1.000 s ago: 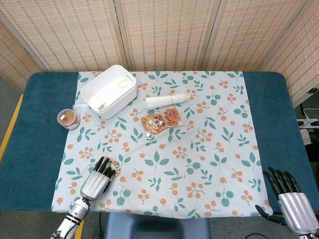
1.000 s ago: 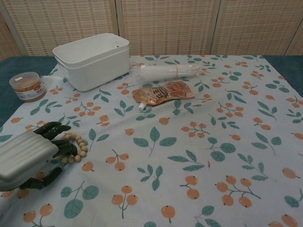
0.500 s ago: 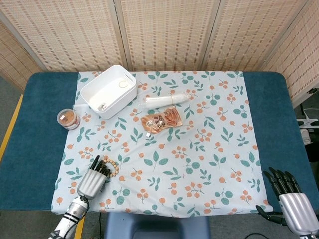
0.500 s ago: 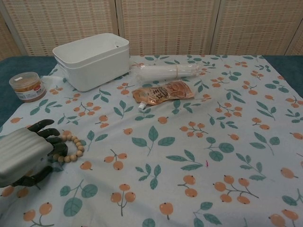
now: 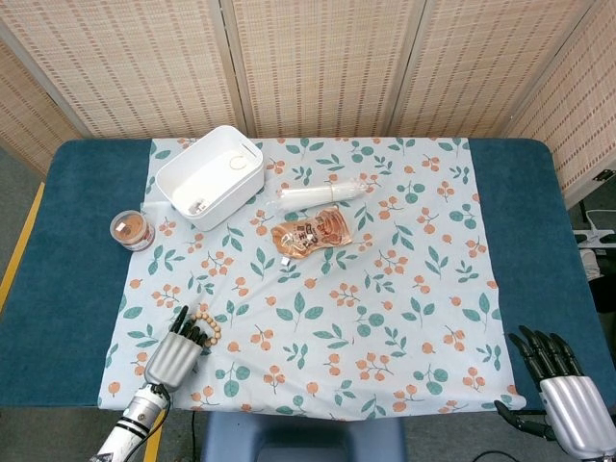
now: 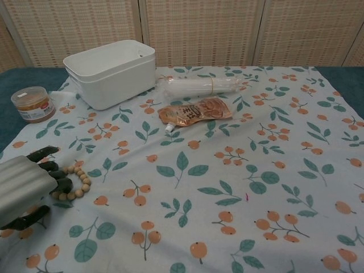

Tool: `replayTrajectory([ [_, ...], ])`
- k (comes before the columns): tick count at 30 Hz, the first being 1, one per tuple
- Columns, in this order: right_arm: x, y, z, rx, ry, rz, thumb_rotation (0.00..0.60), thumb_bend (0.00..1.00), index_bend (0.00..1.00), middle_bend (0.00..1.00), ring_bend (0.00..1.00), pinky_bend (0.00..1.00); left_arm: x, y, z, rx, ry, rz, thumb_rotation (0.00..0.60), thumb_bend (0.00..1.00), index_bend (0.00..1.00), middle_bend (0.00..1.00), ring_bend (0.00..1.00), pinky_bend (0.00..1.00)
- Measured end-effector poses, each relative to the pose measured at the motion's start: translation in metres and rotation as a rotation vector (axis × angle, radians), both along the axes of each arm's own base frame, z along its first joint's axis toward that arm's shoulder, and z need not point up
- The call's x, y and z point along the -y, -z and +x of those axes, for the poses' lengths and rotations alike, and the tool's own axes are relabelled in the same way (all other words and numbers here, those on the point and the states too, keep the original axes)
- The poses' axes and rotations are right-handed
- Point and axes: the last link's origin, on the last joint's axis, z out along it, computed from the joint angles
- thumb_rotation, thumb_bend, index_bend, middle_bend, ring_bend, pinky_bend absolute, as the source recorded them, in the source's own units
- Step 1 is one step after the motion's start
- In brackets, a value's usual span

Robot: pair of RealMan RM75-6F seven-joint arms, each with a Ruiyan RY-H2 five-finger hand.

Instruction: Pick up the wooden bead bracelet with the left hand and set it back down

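On the floral cloth [image 6: 239,170] lie one wooden bead bracelet [image 6: 73,182], one white tub [image 6: 111,73], one small jar [image 6: 32,104] (orange-brown contents), one orange pouch [image 6: 195,111], one clear wrapped roll [image 6: 199,86], beside two hands, left hand [image 6: 25,187] and right hand [image 5: 563,399].

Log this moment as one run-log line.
left hand: fingertips at bracelet, grip unclear | bracelet: on cloth | right hand: idle, open, table edge

bracelet [image 6: 73,183]: near side behind left hand [image 6: 25,185] | hand: cut by frame edge
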Motion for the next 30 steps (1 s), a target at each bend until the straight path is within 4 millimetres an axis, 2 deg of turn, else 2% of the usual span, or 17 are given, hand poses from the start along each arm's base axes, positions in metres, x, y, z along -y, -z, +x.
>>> replayTrajectory([
  [3, -0.001, 0.000, 0.000, -0.001, -0.001, -0.001, 0.377, 0.19, 0.00, 0.00, 0.00, 0.00, 0.000, 0.000, 0.000, -0.021, 0.022, 0.009, 0.600, 0.53, 0.64, 0.72, 0.29, 0.07],
  [8, -0.001, -0.001, 0.000, -0.001, -0.002, -0.004, 0.377, 0.19, 0.00, 0.00, 0.00, 0.00, -0.001, 0.004, -0.003, -0.050, 0.049, 0.028, 0.600, 0.55, 0.73, 0.81, 0.36, 0.08],
  [15, 0.000, -0.002, 0.000, 0.003, -0.001, -0.010, 0.376, 0.19, 0.00, 0.00, 0.00, 0.00, -0.004, 0.005, -0.007, -0.078, 0.080, 0.067, 0.600, 0.55, 0.72, 0.80, 0.36, 0.07],
  [25, -0.001, -0.005, 0.000, 0.009, -0.005, -0.015, 0.376, 0.19, 0.00, 0.00, 0.00, 0.00, 0.001, -0.003, 0.021, 0.016, 0.146, 0.076, 0.600, 0.55, 0.71, 0.81, 0.37, 0.08],
  [30, -0.002, -0.006, 0.000, 0.012, -0.006, -0.018, 0.376, 0.19, 0.00, 0.00, 0.00, 0.00, 0.004, -0.004, 0.023, 0.007, 0.135, 0.064, 0.600, 0.55, 0.70, 0.80, 0.38, 0.08],
])
